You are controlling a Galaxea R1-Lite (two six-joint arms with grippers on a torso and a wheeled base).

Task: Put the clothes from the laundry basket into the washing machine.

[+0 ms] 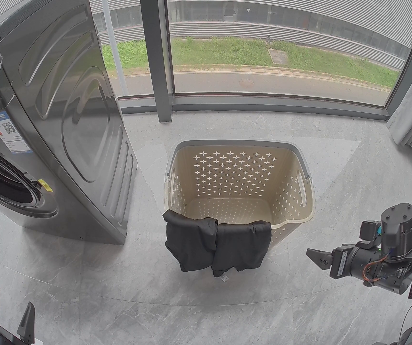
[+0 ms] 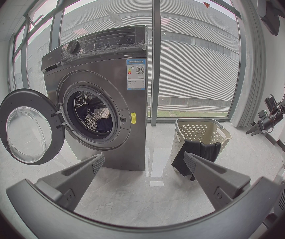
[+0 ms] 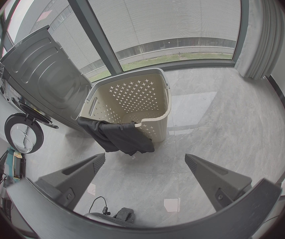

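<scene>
I am holding my left hand [image 2: 143, 156] low at the near left of the scene, its two fingers spread wide apart with nothing between them, and it is facing the washing machine [image 2: 116, 93] and the floor [image 2: 142, 196] in front of it. My right hand [image 3: 144, 156] is hovering over the floor at the near right, well apart from the laundry basket [image 1: 306, 188], and its fingers are also standing wide open and gripping nothing. The grey washing machine is standing at the left, and its round door [image 2: 29, 126] is hanging swung open to the left, so the drum [image 2: 91, 115] is showing. Some pale and dark shapes are lying inside the drum, but I cannot tell what they are. The cream basket, pierced with star-shaped holes, is sitting on the floor just to the right of the machine, in front of the tall window [image 1: 282, 39]. A black garment [image 1: 215, 245] is lying draped across the basket's near rim, and most of it is hanging down the outside of the near wall towards the floor. A small white tag [image 1: 224, 278] is dangling at its lower edge.
</scene>
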